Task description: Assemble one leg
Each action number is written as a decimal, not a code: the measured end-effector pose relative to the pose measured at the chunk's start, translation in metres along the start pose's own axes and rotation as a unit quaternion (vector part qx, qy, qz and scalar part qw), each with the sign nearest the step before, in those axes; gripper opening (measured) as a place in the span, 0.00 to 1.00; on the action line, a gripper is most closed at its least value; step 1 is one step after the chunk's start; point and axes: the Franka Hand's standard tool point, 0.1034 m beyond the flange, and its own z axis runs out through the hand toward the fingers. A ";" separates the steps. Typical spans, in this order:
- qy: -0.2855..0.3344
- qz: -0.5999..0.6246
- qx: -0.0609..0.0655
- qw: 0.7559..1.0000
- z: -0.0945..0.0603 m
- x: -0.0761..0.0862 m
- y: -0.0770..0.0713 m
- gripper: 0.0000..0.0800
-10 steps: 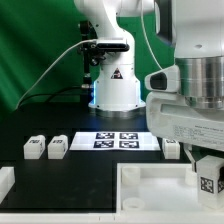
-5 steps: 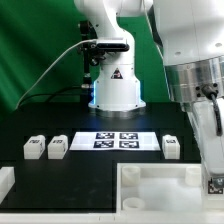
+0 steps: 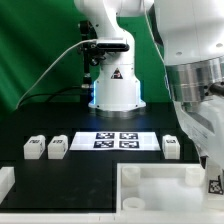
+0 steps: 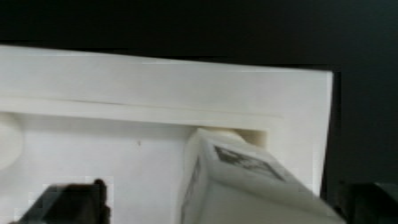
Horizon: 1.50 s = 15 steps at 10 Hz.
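Observation:
My gripper (image 3: 211, 172) is low at the exterior view's right, over the far right corner of the large white tray-like part (image 3: 150, 186). It is open around a leg (image 3: 214, 184), a small white block whose marker tag faces the camera. In the wrist view the leg (image 4: 240, 175) is tilted between the dark fingers (image 4: 71, 203), over the tray part's corner (image 4: 160, 100). The gripper (image 4: 217, 205) is at the edge of that picture. Three more legs (image 3: 35, 148), (image 3: 58, 147), (image 3: 171, 147) lie on the black table.
The marker board (image 3: 120, 139) lies at the table's middle in front of the robot base (image 3: 115, 90). Another white piece (image 3: 5, 182) sits at the near edge on the exterior view's left. The arm's bulk fills the upper right.
The arm has turned the gripper almost on the spot, keeping the leg at the tray part's right corner. The three legs on the table have not moved.

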 end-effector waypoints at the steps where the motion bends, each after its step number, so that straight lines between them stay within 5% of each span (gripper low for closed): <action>1: 0.003 -0.093 0.001 0.996 -0.002 0.000 -0.003 0.81; 5: 0.007 -0.289 -0.004 0.957 0.000 0.004 -0.001 0.81; 6: 0.015 -0.376 -0.033 0.926 0.000 0.005 -0.001 0.81; 7: 0.028 -0.446 -0.049 0.893 0.000 0.006 -0.008 0.81; 8: 0.026 -0.420 -0.042 0.906 0.001 0.006 -0.008 0.81; 10: 0.027 -0.420 -0.042 0.906 0.002 0.007 -0.008 0.48; 11: 0.026 -0.370 -0.041 0.928 0.002 0.007 -0.007 0.37; 15: 0.029 -0.127 -0.038 0.991 0.001 0.010 -0.008 0.37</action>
